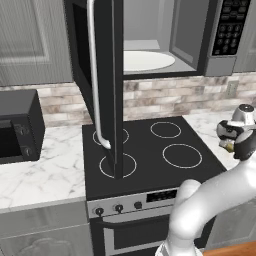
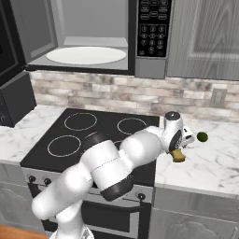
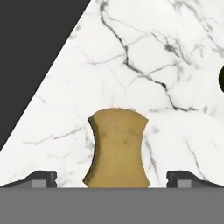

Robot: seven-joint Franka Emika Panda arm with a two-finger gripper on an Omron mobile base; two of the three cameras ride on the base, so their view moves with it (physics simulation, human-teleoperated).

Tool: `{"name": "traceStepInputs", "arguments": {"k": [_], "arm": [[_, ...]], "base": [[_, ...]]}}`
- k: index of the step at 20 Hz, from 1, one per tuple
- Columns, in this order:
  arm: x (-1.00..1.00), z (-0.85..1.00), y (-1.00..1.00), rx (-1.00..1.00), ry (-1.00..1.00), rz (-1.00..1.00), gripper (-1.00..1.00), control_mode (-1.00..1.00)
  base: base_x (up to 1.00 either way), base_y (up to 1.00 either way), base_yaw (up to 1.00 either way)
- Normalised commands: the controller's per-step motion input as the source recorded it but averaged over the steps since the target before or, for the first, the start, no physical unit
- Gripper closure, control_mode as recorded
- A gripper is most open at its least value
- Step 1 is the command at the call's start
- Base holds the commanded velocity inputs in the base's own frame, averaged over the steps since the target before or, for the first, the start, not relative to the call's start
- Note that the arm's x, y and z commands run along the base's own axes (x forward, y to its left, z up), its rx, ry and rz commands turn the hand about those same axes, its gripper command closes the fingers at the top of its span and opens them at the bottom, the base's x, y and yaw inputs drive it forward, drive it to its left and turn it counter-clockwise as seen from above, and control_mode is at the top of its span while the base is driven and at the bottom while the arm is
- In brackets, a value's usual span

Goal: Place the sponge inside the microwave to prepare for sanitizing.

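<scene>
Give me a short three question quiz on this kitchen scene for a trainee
1. True or false: the microwave door is shut.
2. The sponge lies on: A the stovetop, B the marble counter, C the turntable.
3. How do the fingers stand relative to the sponge?

Key: 1 false, the door hangs open. 2 B. 3 Spread wide, one on each side of the sponge, with counter showing between each and it.

Pretty standard glossy white arm, chunky rounded links with dark bands at the joints. There's a black cap on top of the wrist, plus black patches on the white hand. The fingers are small, dark and blocky with lighter grey faces.
</scene>
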Motion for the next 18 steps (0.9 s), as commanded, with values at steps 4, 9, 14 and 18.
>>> {"name": "traceStepInputs", "arguments": {"k": [4, 9, 14, 18], "arm": [[0.23, -0.14, -0.09, 0.02, 0.03, -0.06, -1.00, -1.00], [0.19, -0.14, -0.19, 0.02, 0.03, -0.04, -1.00, -1.00], [0.09, -0.18, -0.22, 0.03, 0.01, -0.03, -1.00, -1.00], [0.08, -0.18, -0.18, 0.06, 0.01, -0.03, -1.00, -1.00]], "base": [[0.00, 0.00, 0.00], [0.00, 0.00, 0.00], [0.00, 0.00, 0.00], [0.00, 0.00, 0.00]]}}
